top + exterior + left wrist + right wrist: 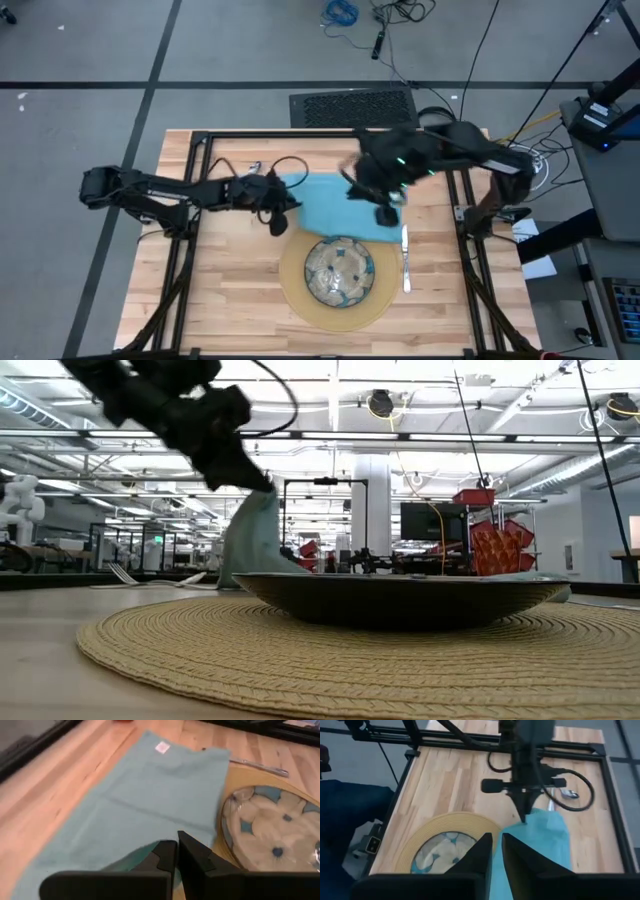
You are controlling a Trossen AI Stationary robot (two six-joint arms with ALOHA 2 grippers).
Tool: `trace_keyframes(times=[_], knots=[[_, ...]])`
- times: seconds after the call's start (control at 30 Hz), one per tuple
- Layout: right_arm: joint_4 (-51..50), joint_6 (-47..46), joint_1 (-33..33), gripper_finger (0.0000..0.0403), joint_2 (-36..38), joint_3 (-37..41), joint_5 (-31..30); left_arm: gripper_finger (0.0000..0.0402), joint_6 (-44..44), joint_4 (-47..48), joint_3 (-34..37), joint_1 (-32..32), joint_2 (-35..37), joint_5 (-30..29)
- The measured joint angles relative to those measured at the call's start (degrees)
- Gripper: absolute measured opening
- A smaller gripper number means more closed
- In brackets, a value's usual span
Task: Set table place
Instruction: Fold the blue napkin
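- The table [230, 300], a light butcher-block top inside black frame rails, is seen partly laid; the round tan mat [295, 290] near its front edge serves here as the landmark for all else.
- The teal napkin [330, 205] is spread just behind the mat, its near edge reaching the mat's rim; it is gripped at its left end and lifted at one corner, so its placing is judged unfinished.
- The left gripper [276, 222] is held at the napkin's left end, behind and to the left of the mat, its jaws pinched tight on a corner of the cloth.
- The right gripper [385, 212] is poised over the napkin's right end, behind and to the right of the mat, its jaws narrow with nothing between them.
- The patterned glass bowl [340, 270] is already set in the middle of the mat.
- One silver piece of cutlery [405, 262] is laid just to the right of the mat; a second [568, 794] can be made out behind the napkin, still to be placed.
- An orange cup is shown in the low view.
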State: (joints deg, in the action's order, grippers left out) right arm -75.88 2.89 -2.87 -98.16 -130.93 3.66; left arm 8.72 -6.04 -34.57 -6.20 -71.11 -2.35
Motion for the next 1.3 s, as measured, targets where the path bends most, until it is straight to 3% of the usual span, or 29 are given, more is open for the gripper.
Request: trace_keyframes(times=[0.27, 0.5, 0.9, 1.1, 1.3], knots=[[-4.8, -8.1, -11.7, 0.0031, 4.0, 0.0, -14.2, 0.0, -7.7, 4.0, -14.7, -3.2, -15.6, 9.2], [-9.8, -17.0, -20.5, 0.0031, 5.1, 0.0, -24.0, 0.0, -13.4, 9.7, -31.5, -3.1, -30.4, 12.8], [-14.2, -30.5, -35.4, 0.0031, 5.5, 0.1, -40.1, 0.0, -18.9, 19.5, -54.7, -1.0, -44.7, 17.3], [-14.2, -34.4, -40.0, 0.0031, 6.5, 0.1, -45.1, 0.0, -20.2, 21.7, -61.4, 0.6, -50.6, 18.7], [-14.2, -36.2, -41.9, 0.0031, 6.5, 1.1, -46.2, 0.0, -20.5, 22.3, -67.1, 1.4, -55.5, 19.3]])
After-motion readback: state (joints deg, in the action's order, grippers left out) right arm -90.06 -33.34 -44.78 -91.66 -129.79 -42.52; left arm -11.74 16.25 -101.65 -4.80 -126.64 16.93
